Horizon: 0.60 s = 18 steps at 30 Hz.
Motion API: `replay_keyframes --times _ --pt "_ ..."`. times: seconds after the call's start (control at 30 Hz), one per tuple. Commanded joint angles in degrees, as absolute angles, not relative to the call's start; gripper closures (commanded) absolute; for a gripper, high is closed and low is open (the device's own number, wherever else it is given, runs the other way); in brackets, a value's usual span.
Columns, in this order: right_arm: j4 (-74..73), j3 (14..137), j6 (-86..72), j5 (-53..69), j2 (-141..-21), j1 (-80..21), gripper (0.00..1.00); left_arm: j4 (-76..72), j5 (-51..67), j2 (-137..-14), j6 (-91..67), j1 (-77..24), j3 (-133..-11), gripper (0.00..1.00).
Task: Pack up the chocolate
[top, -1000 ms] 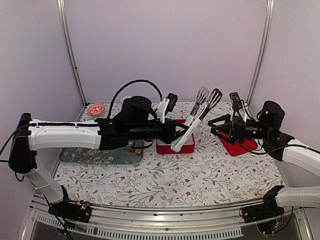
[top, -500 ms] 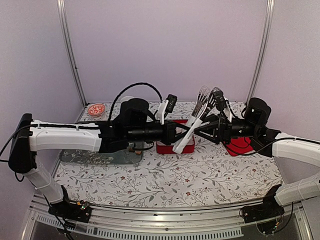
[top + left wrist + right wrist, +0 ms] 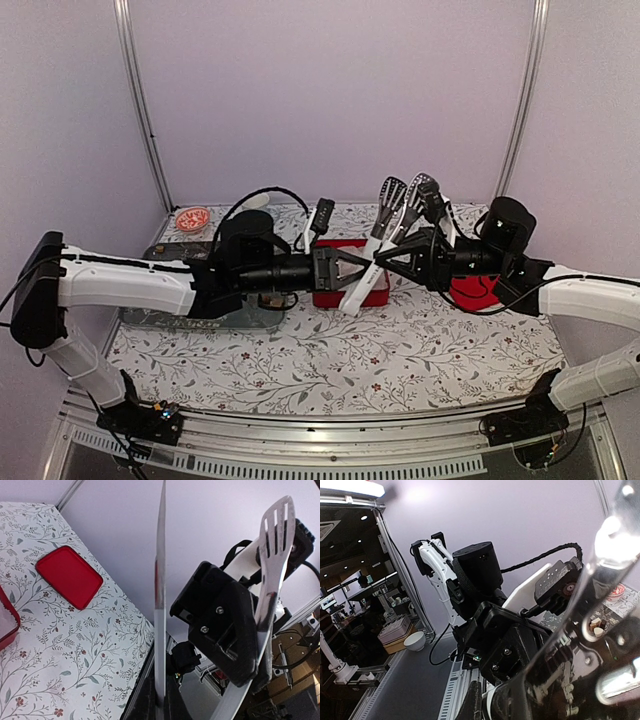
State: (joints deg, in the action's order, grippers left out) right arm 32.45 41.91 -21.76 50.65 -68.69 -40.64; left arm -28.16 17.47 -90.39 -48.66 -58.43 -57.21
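Metal tongs (image 3: pixel 385 225) with white handles and two slotted heads stand tilted above the red square box (image 3: pixel 372 293). My left gripper (image 3: pixel 362 270) is shut on the tongs' lower handle; in the left wrist view one tong arm (image 3: pixel 160 605) runs edge-on out of the left gripper (image 3: pixel 162 700). My right gripper (image 3: pixel 388 257) comes from the right and is shut on the other tong arm (image 3: pixel 275 540). A few small tan and whitish chocolate lumps (image 3: pixel 596 625) lie in the glass tray below my left arm, mostly hidden in the top view.
The red lid (image 3: pixel 478 293) lies flat on the flowered cloth, right of the box, also shown as the lid (image 3: pixel 69 576). A glass tray (image 3: pixel 175 312) sits under my left arm. A small patterned dish (image 3: pixel 192 218) stands at the back left.
My right arm swung left from the lid to the tongs and its jaws closed on them. My left arm drew back slightly left, tongs still held.
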Motion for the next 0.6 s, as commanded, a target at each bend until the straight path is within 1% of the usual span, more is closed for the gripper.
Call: replay_keyframes --times 0.0,0.1,0.13,0.17,0.2,0.27,0.3,0.33,0.37,0.4,0.57 --pt "35.7 43.3 -23.2 57.9 -66.1 -40.8 1.00 -28.8 13.9 -87.7 -51.5 -50.6 -52.5 1.00" --pt "34.6 43.2 -22.7 56.8 -66.9 -40.8 1.00 -32.2 20.7 -87.4 -44.2 -51.7 -54.5 1.00" --pt "34.3 43.5 -22.2 56.6 -67.4 -40.8 1.00 -32.5 22.4 -87.0 -41.8 -52.2 -55.2 0.93" --pt "34.3 43.7 -22.0 56.7 -67.9 -40.8 1.00 -32.6 23.6 -86.4 -39.6 -52.7 -55.6 0.80" --pt "34.3 44.1 -21.9 56.7 -68.3 -40.8 1.00 -32.5 24.1 -85.6 -37.5 -53.2 -55.6 0.63" --pt "34.2 44.7 -21.7 56.7 -68.5 -40.8 1.00 -32.0 25.0 -83.4 -35.6 -53.4 -54.9 0.35" --pt "33.9 44.9 -21.5 56.7 -68.4 -40.8 1.00 -32.0 25.3 -82.5 -34.7 -53.4 -54.1 0.30" --pt "33.6 45.3 -21.3 56.7 -68.1 -40.8 1.00 -31.8 25.4 -81.3 -33.6 -53.4 -53.3 0.20" --pt "33.0 45.6 -20.9 56.7 -68.0 -40.7 1.00 -31.5 25.2 -80.0 -32.8 -53.4 -52.3 0.09" --pt "32.5 46.0 -20.4 56.9 -67.8 -40.8 1.00 -31.2 25.3 -79.1 -31.5 -53.3 -51.5 0.02" --pt "32.2 46.9 -19.8 58.8 -68.6 -40.8 1.00 -28.7 29.1 -77.8 -28.4 -53.9 -49.8 0.01"
